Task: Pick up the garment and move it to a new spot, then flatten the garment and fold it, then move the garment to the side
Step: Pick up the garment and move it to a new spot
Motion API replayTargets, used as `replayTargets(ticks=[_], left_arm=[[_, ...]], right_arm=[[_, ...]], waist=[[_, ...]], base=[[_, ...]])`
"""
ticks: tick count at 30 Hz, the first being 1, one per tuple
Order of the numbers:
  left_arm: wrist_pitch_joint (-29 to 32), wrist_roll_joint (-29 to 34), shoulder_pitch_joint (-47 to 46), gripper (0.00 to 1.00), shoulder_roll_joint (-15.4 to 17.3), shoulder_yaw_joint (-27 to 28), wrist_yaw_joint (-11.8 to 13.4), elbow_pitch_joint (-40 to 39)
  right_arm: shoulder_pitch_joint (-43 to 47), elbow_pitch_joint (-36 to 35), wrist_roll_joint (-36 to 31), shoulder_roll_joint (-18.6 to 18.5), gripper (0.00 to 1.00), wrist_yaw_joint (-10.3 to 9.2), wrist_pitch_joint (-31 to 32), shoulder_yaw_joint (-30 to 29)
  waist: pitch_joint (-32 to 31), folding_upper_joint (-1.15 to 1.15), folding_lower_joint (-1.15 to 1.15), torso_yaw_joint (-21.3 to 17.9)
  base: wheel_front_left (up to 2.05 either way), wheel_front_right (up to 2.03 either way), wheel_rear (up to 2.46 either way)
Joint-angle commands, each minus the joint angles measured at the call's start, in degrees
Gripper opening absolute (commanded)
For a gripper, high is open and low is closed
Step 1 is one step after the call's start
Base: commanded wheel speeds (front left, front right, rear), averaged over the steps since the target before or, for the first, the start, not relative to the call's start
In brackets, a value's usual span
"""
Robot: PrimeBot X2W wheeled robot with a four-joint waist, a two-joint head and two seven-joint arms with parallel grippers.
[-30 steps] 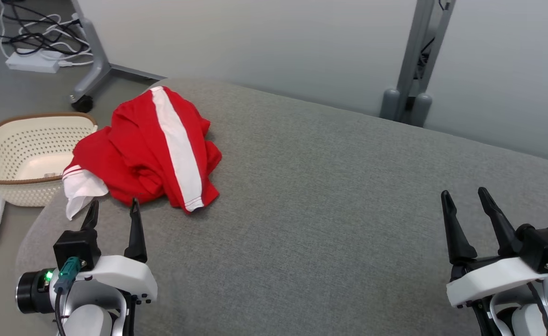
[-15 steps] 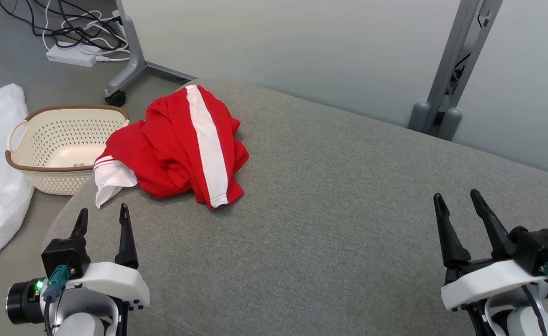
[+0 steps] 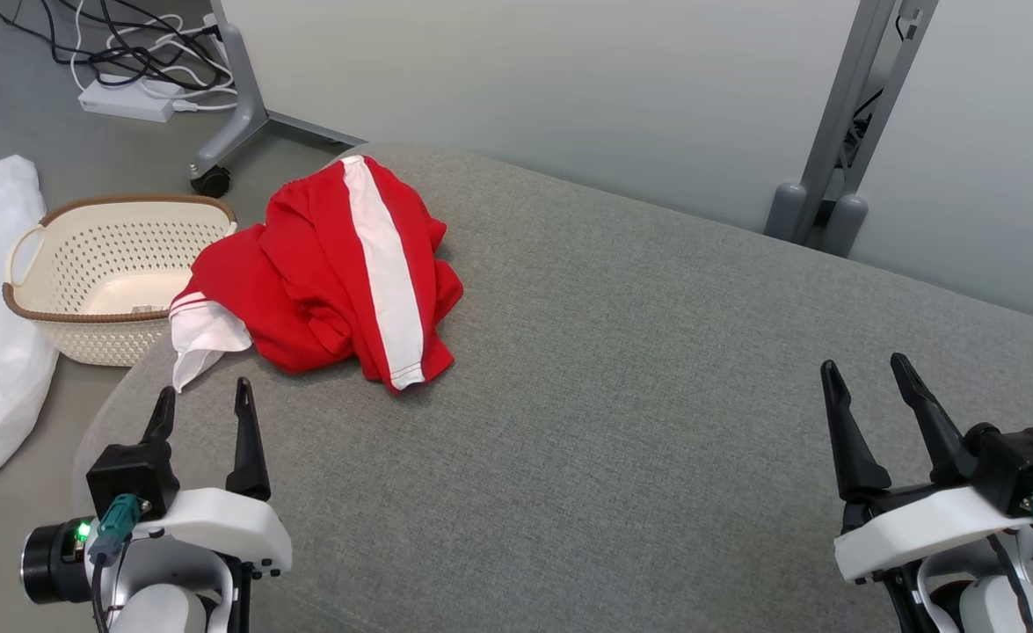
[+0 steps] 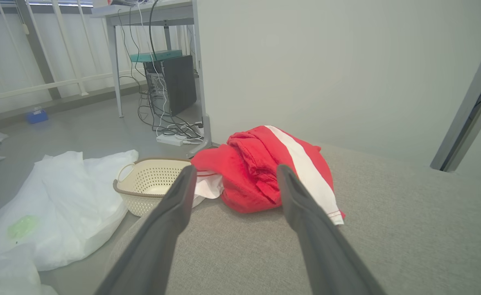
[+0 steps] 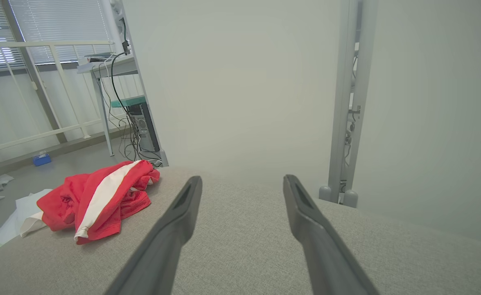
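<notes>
Since the garment (image 3: 331, 272) is not yet grasped, the step in hand is judged to be the first pick-up.

From the head view, the garment is seen as a crumpled red heap with a white stripe at the far left corner of the grey cushion (image 3: 639, 413). Its white-trimmed edge hangs over the rim towards the basket (image 3: 112, 204) on the floor. The left gripper (image 3: 204, 389) is seen just short of the heap, its jaws spread wide with nothing between them. The right gripper (image 3: 862, 362) is seen well apart at the lower right, its jaws likewise spread and empty.

From the left wrist view, the heap is framed between the two fingers, ahead of their tips, so a straight advance is favoured. The grasp is best taken on the raised, bunched folds in the middle rather than on the overhanging white edge. That way several layers are caught and the cloth is not dragged off towards the basket. The jaws should be closed only once fabric lies well between them.

From the right wrist view, the garment is seen far to the left across bare cushion. That open stretch is judged a suitable new spot, and the right arm is best held clear of the carrying path.
</notes>
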Motion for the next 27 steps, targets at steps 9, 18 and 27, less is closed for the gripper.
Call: replayTargets(ticks=[9,18,27], left_arm=[[7.61,-1.81,-18.61,1.0,3.8,1.43,-2.19,-6.7],[15.0,-9.01,-32.79,1.0,3.15,1.78,-8.83,17.88],[13.38,-13.15,-38.04,1.0,0.32,2.13,-13.81,40.47]], right_arm=[[-2.65,-2.85,-1.09,-1.14,1.0,0.13,1.17,1.15],[-6.75,-4.68,-1.56,-2.66,1.0,0.13,2.07,3.02],[-9.48,-6.34,-2.1,-4.07,1.0,0.13,2.66,2.05]], waist=[[3.86,0.0,0.0,-2.33],[12.58,0.0,0.0,-8.96],[19.67,0.0,0.0,-10.75]], base=[[0.0,0.0,0.0],[0.0,0.0,0.0],[0.0,0.0,0.0]])
